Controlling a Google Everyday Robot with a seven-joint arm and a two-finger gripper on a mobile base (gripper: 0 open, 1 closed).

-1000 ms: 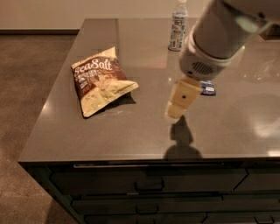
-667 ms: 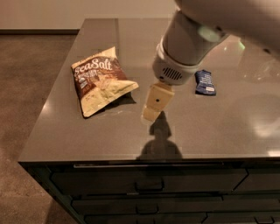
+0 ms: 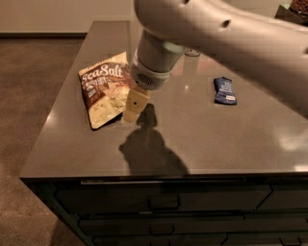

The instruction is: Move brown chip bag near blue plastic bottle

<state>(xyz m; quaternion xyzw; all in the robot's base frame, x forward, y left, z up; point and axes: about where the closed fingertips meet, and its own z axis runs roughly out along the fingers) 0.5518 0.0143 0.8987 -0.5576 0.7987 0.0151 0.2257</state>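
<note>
Countertop [image 3: 207, 139], dark grey and glossy, fills most of the camera view, picking up soft reflections and a hard shadow of the arm near its front edge. Under the front edge runs a row of dark drawers [image 3: 163, 204] with slim handles. Brown floor [image 3: 33, 96] spreads to the left, meeting a pale wall [image 3: 62, 14] at the back.

The brown chip bag [image 3: 103, 91] lies flat on the left part of the counter, its "Sea Salt" lettering facing up. The gripper [image 3: 133, 108] points down at the bag's right edge, its tip right by the bag; whether it touches the bag cannot be told, nor whether it is open or closed. It has hold of nothing that shows. The thick white arm [image 3: 216, 33] sweeps in from the upper right and hides nearly all of the blue plastic bottle [image 3: 192, 52], whose base alone peeks out near the far edge, well apart from the bag. A small dark blue packet [image 3: 224, 90] lies to the right.

Against a second ago, the gripper has travelled left from mid-counter to the bag, and the arm now covers the bottle. Bag and packet lie where they were.
</note>
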